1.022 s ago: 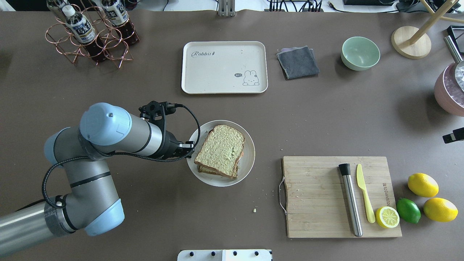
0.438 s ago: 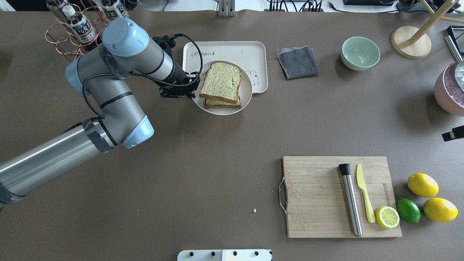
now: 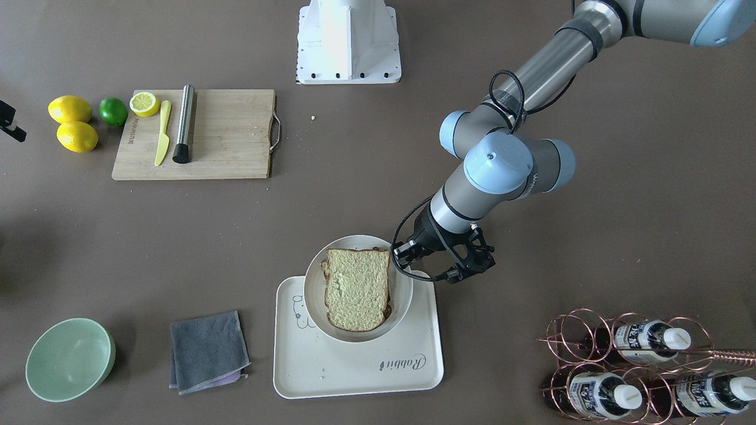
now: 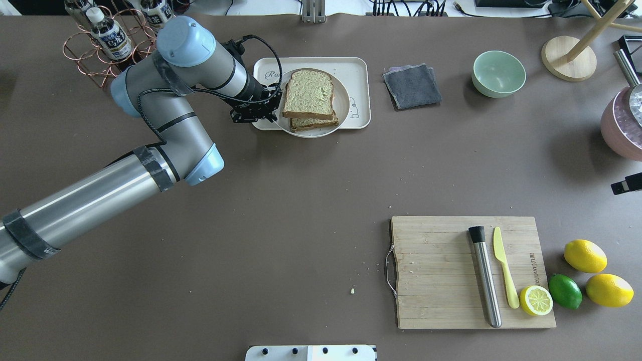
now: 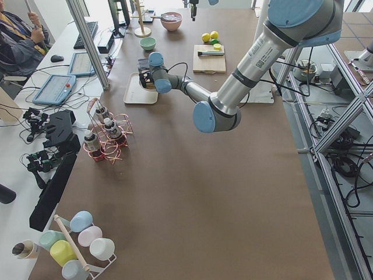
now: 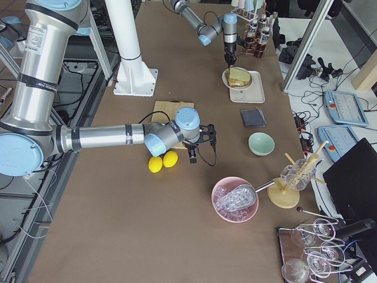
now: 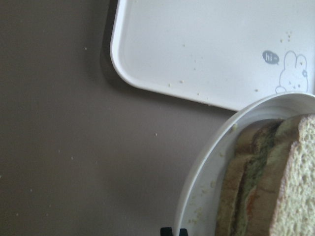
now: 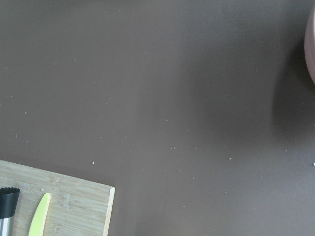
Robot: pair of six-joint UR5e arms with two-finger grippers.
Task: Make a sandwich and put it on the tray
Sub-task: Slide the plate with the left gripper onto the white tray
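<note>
The sandwich (image 4: 308,94), two brown-crusted greenish-tan slices, lies on a round white plate (image 4: 326,131); it also shows in the front view (image 3: 357,288). The egg is hidden apart from an orange sliver between the slices in the left wrist view (image 7: 248,206). My left gripper (image 4: 275,108) is shut on the plate's left rim (image 3: 397,260) and holds the plate over the near half of the cream tray (image 4: 358,75). The right gripper (image 6: 194,147) hovers beyond the cutting board's right side, near the lemons; it is open.
A copper bottle rack (image 4: 118,47) stands left of the tray, close to my left elbow. A grey cloth (image 4: 412,86) and a green bowl (image 4: 498,73) lie right of the tray. A cutting board (image 4: 441,273) with a knife, a steel tool and a half lemon is at the front right.
My left arm has carried the plate with the sandwich from the middle of the table, away from the robot, to over the tray. The right arm has not moved.
</note>
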